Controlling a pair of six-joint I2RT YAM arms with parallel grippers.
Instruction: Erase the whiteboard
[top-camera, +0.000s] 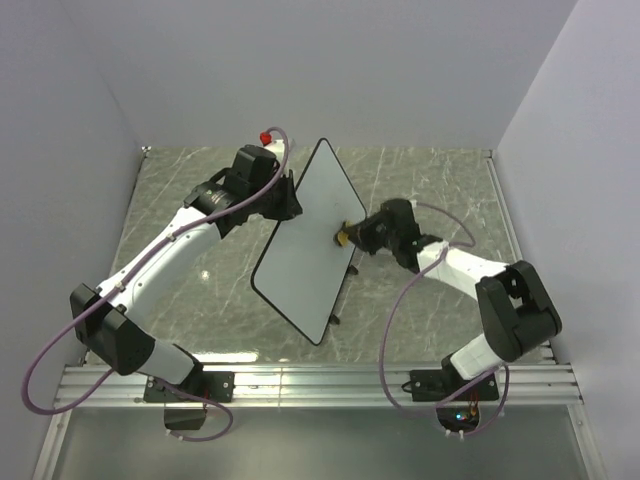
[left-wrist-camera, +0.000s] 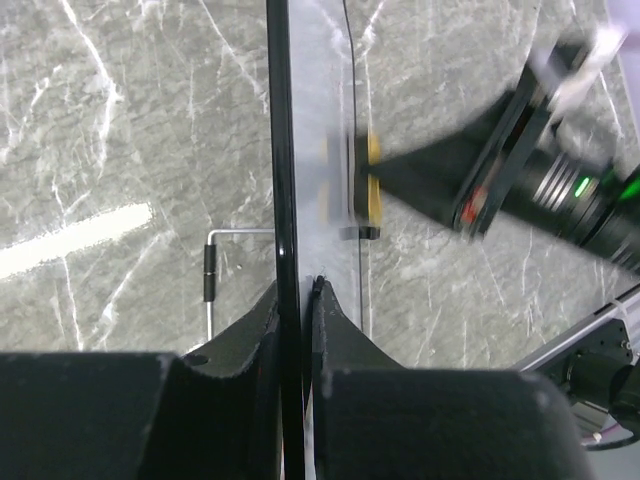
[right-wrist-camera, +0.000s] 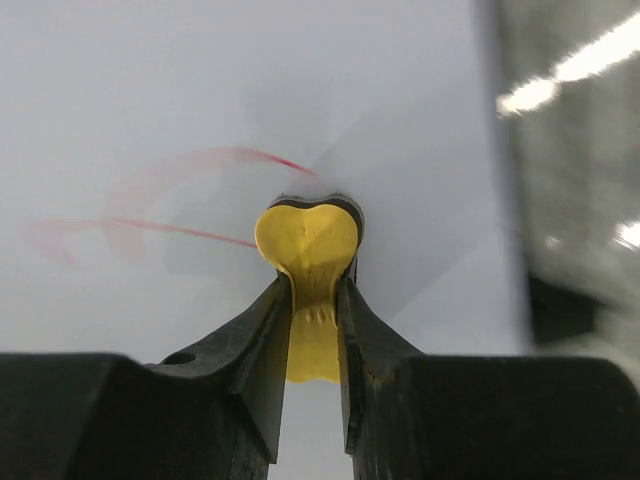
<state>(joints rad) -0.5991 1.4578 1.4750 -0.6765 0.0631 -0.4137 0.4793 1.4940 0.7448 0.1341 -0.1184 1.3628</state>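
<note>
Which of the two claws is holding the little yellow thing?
The right gripper: it pinches the yellow eraser at the whiteboard's face. The left gripper only clamps the board's rim.

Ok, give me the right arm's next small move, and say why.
Probably sweep the yellow bone-shaped eraser sideways over the faint red marker streaks beside it. The right jaws are shut on the eraser, its head sits against the large white black-rimmed whiteboard, and those streaks are not yet wiped. The left jaws clamp the board's edge, so it should stay steady.
</note>
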